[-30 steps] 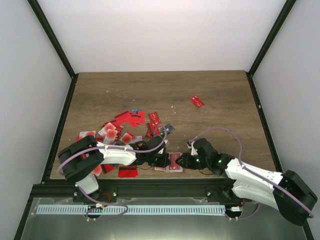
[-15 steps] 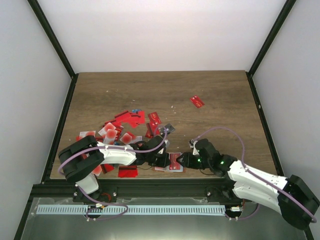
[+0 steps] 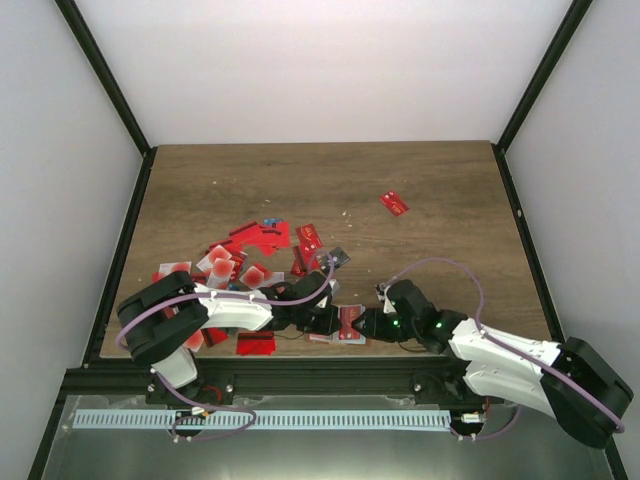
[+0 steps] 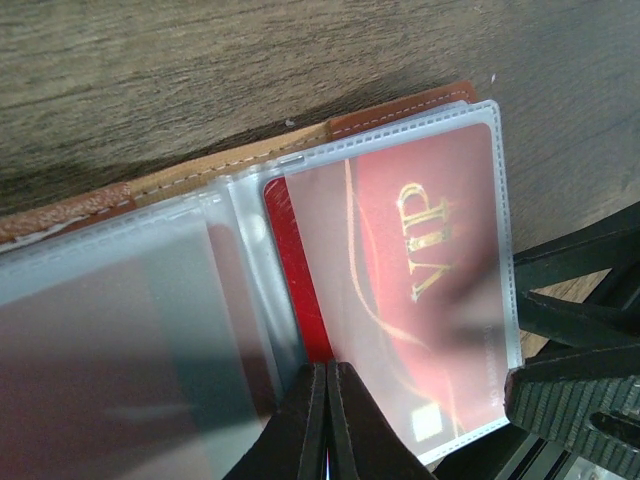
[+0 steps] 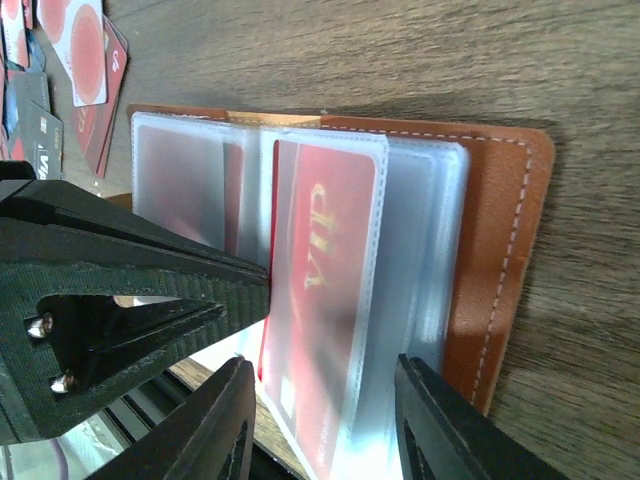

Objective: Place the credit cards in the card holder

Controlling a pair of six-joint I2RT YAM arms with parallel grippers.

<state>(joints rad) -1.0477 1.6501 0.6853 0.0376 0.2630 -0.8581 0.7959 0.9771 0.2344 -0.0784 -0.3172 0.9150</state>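
The orange-brown card holder [image 3: 345,327] lies open near the table's front edge, its clear sleeves fanned out. My two grippers are on either side of it. A red VIP credit card [image 4: 400,270] sits partly inside one sleeve. My left gripper [image 4: 328,400] is shut, pressing against that card's exposed red edge. My right gripper [image 5: 330,430] is open, with one finger on each side of the sleeve holding the red card [image 5: 320,250]. The holder's leather cover [image 5: 500,250] lies flat beneath. Many red and white cards [image 3: 245,260] are piled to the left.
One red card [image 3: 394,203] lies alone at the mid right. Another red card [image 3: 255,344] lies at the front edge under my left arm. A dark card [image 3: 338,257] lies just behind the grippers. Black frame posts line both sides of the table.
My right arm has shifted slightly, its gripper staying at the holder. My left gripper and the holder have barely moved.
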